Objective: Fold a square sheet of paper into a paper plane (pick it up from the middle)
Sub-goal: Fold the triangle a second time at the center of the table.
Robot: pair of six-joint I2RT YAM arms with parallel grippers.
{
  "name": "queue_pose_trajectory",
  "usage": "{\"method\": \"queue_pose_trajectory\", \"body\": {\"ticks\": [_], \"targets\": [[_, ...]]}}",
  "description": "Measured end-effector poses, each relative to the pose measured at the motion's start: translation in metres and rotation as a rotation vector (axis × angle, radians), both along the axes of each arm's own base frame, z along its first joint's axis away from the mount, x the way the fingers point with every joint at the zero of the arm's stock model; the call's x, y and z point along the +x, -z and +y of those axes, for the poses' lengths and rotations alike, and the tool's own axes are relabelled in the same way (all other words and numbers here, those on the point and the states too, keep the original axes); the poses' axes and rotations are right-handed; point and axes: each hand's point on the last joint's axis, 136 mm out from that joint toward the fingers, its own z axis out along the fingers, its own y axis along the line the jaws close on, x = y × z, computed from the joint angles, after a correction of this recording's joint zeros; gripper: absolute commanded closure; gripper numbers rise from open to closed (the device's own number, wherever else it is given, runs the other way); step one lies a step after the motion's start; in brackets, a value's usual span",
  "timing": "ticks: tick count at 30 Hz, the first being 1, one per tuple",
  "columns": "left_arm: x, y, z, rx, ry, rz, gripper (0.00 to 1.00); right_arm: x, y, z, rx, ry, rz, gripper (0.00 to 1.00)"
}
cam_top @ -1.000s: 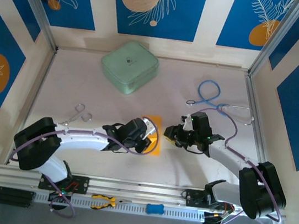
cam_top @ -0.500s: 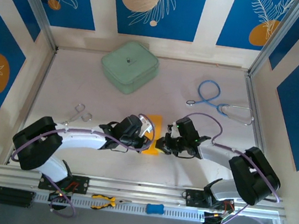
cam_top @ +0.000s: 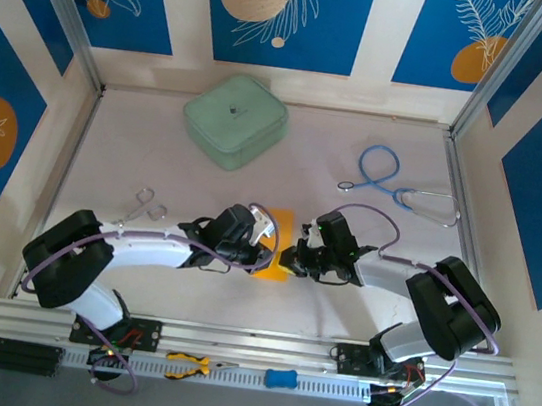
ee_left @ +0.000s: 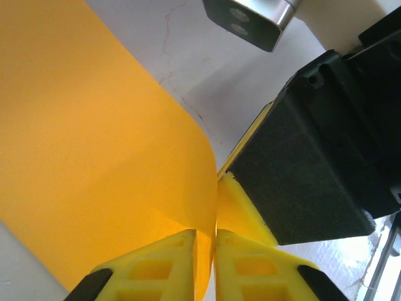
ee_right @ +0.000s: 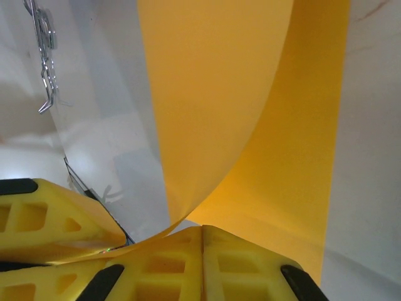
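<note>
At the centre of the worktop (cam_top: 309,148), the left fingers (ee_left: 188,243) and the right fingers (ee_right: 212,241) meet almost tip to tip over the square sheet of paper (ee_left: 94,138), bright orange-yellow and unmarked. Part of the sheet lies flat on the pale surface, while one side curls up in a smooth arc. Its raised edge runs down into the narrow slot between the left fingers, which stand nearly together on it. The right fingers are pressed together on the same lifted edge, just beside the left pair, their black housing close against it. From above, the paper shows as a short orange strip between the two sets of fingers. Well beyond the fingers, towards the far left, sits the mint-green case (cam_top: 234,120), a rounded square with its lid closed, so whatever it holds is hidden. A blue stethoscope (cam_top: 394,192) lies beyond the right fingers, near the right wall, and a metal clamp (cam_top: 133,212) with scissor handles rests to the left of the left fingers. On the near side of both pairs of fingers, on the rail by the arm bases, lie yellow-handled pliers (cam_top: 188,364) and a small blue block (cam_top: 280,377).
</note>
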Motion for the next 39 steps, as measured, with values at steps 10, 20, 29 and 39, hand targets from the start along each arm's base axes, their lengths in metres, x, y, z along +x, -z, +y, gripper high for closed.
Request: {"method": "queue_pose_trajectory", "body": {"ticks": [10,20,29,39], "targets": [[0.009,0.004,-0.006,0.001,0.023,0.012,0.82,0.002,0.000,0.000,0.004,0.003,-0.006,0.91],[0.011,0.003,-0.005,-0.004,0.040,0.011,0.93,0.005,0.000,-0.001,0.004,0.011,-0.007,0.91],[0.004,0.009,-0.006,-0.003,0.073,0.053,0.87,0.005,0.000,-0.001,0.005,0.011,-0.007,0.91],[0.004,0.009,-0.007,0.007,0.095,0.050,0.98,0.005,0.000,-0.001,0.005,0.013,-0.007,0.91]]}}
